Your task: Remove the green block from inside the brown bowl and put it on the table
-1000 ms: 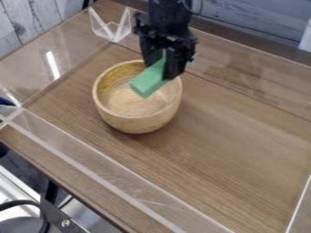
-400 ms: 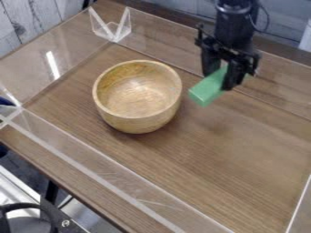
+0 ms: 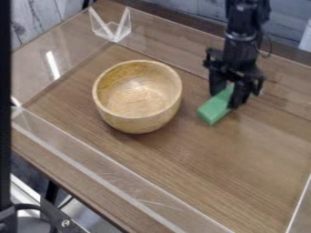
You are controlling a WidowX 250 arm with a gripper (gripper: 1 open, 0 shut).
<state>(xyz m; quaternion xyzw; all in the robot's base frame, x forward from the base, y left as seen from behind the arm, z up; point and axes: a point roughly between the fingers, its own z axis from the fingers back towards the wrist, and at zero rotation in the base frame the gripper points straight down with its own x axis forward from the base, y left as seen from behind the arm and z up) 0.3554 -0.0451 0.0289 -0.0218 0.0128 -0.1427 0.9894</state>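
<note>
So the green block [image 3: 217, 106] is out of the brown bowl [image 3: 137, 96] now, sitting just beside it, on the side toward the middle of the brown tabletop [image 3: 195, 167]. The hand [image 3: 224, 91] is clenched on its upper end, and I can't tell from this angle if the underside is touching wood yet.

I'm guessing the step here is setting it down. What I'd do: keep the grip steady and ease straight down until the block is really resting, no dropping it from above. Stay well off the bowl's rim, since sliding back that way could bump the bowl or tip the block. It's looking a bit slanted, so letting the low end meet the wood first and settling the rest gently seems smart. Then open the fingers slowly and lift straight up, so nothing is dragging the block along or knocking it over.
</note>
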